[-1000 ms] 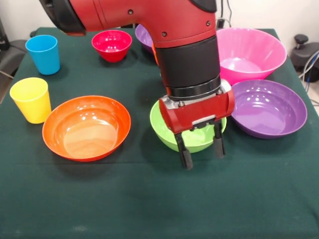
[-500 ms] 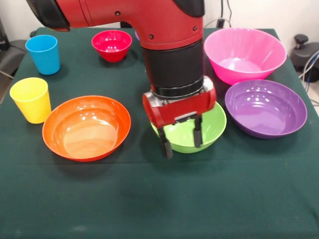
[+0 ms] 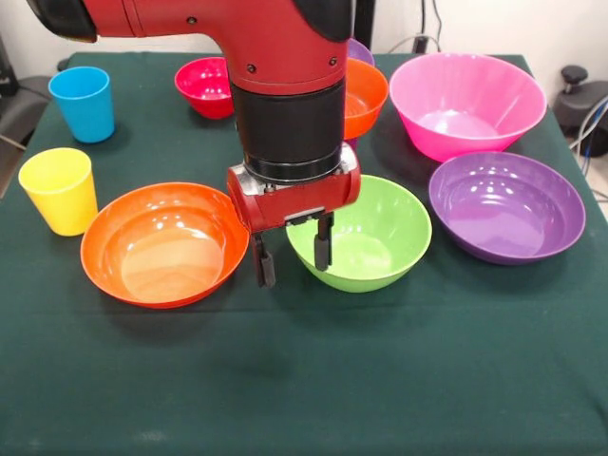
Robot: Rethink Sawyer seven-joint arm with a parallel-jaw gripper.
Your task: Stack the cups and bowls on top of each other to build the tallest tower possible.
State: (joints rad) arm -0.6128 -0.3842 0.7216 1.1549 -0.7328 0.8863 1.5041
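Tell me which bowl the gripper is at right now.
The medium green glossy plastic bowl: the open gripper straddles its left rim, one finger inside, one outside. The wide orange plastic bowl sits just left, untouched.

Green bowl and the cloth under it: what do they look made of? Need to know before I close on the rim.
The green bowl looks like glossy moulded plastic: uniform colour, thin rim, bright highlights inside. The dark green table cover seems to be a matte fabric, perhaps felt: no shine, faint mottling. The gripper is open, its fingers on either side of the bowl's rim.
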